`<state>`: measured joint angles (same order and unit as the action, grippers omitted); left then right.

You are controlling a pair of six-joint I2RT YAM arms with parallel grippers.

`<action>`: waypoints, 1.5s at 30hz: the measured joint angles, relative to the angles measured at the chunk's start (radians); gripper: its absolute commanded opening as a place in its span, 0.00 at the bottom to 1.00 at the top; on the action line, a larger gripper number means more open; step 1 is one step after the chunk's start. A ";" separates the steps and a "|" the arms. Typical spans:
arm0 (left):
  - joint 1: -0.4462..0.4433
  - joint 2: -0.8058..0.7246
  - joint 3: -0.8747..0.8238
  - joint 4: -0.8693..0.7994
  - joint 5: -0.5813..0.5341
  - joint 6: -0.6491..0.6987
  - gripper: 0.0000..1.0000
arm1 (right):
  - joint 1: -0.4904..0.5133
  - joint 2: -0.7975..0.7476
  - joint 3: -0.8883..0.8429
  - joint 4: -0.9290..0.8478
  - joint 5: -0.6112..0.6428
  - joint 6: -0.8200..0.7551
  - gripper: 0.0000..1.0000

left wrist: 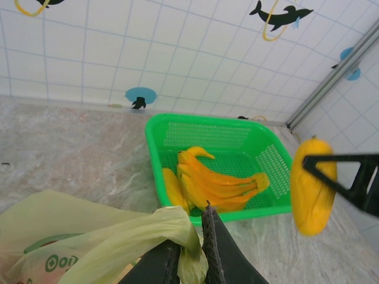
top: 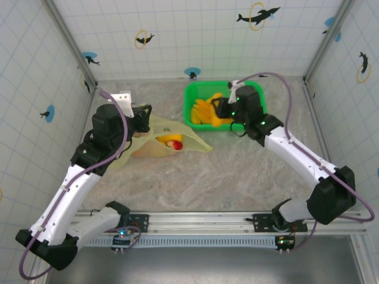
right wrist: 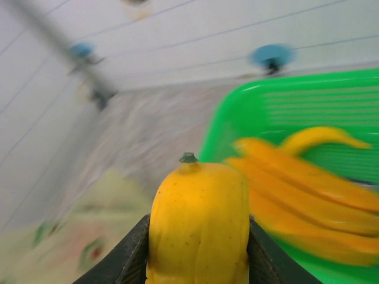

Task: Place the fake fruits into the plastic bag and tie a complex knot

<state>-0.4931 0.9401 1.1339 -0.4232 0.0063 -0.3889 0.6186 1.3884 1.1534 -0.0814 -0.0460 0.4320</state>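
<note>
The pale yellow-green plastic bag (top: 177,135) lies spread on the table at centre left, with a yellow and a red fruit (top: 173,142) showing inside it. My left gripper (left wrist: 189,260) is shut on a bunched edge of the bag (left wrist: 118,236) and holds it up. My right gripper (right wrist: 198,248) is shut on a fat yellow fruit with a dark stem (right wrist: 198,228), held above the green basket's left side (top: 224,109). In the left wrist view that yellow fruit (left wrist: 312,186) hangs at the right. A bunch of orange bananas (left wrist: 216,180) lies in the basket.
The bright-green rectangular basket (top: 256,94) stands at the back centre, near the tiled rear wall. Tiled walls close in the table on three sides. Bare marbled tabletop (top: 237,171) stretches in front of the bag and basket.
</note>
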 measured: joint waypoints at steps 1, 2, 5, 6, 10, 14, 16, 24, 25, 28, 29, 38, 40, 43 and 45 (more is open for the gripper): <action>0.000 0.000 0.000 -0.003 0.000 0.000 0.15 | 0.046 0.000 -0.024 0.032 -0.038 -0.041 0.38; 0.000 0.000 0.001 -0.008 -0.001 0.000 0.15 | 0.090 0.000 -0.045 0.053 -0.068 -0.081 0.38; 0.000 0.000 0.006 -0.020 -0.004 0.000 0.15 | 0.229 0.002 -0.092 0.066 -0.147 -0.206 0.38; 0.000 0.000 0.009 -0.023 -0.007 0.000 0.15 | 0.271 0.004 -0.103 0.063 -0.171 -0.247 0.38; 0.000 -0.008 0.011 -0.027 -0.013 0.000 0.14 | 0.346 0.053 -0.107 0.048 -0.240 -0.363 0.37; 0.000 -0.019 0.011 -0.039 -0.016 0.000 0.15 | 0.343 0.146 -0.097 -0.012 -0.243 -0.428 0.36; 0.000 -0.025 0.011 -0.042 -0.015 0.000 0.15 | 0.329 0.208 -0.076 -0.063 -0.240 -0.457 0.36; 0.000 -0.067 0.007 -0.042 -0.002 0.017 0.15 | 0.260 0.411 0.170 -0.233 -0.181 -0.552 0.36; 0.000 -0.070 0.005 -0.042 0.003 0.021 0.15 | 0.257 0.437 0.215 -0.248 -0.172 -0.563 0.37; 0.000 -0.075 -0.001 -0.040 0.017 0.027 0.15 | 0.254 0.528 0.377 -0.304 -0.157 -0.597 0.37; 0.000 -0.076 -0.006 -0.040 0.023 0.027 0.15 | 0.255 0.560 0.435 -0.323 -0.154 -0.609 0.38; 0.000 -0.071 -0.027 -0.039 0.035 0.042 0.15 | 0.281 0.767 0.738 -0.383 -0.184 -0.642 0.41; 0.000 -0.066 -0.027 -0.039 0.027 0.041 0.15 | 0.298 0.782 0.738 -0.359 -0.191 -0.628 0.49; 0.000 -0.056 -0.026 -0.039 0.014 0.038 0.15 | 0.326 0.791 0.716 -0.278 -0.175 -0.581 0.83; 0.000 -0.047 -0.026 -0.040 0.008 0.032 0.15 | 0.343 0.785 0.672 -0.198 -0.146 -0.551 0.97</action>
<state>-0.4931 0.8928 1.1076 -0.4629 0.0139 -0.3569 0.9619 2.1738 1.8252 -0.2794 -0.1917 -0.1188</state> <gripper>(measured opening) 0.151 0.852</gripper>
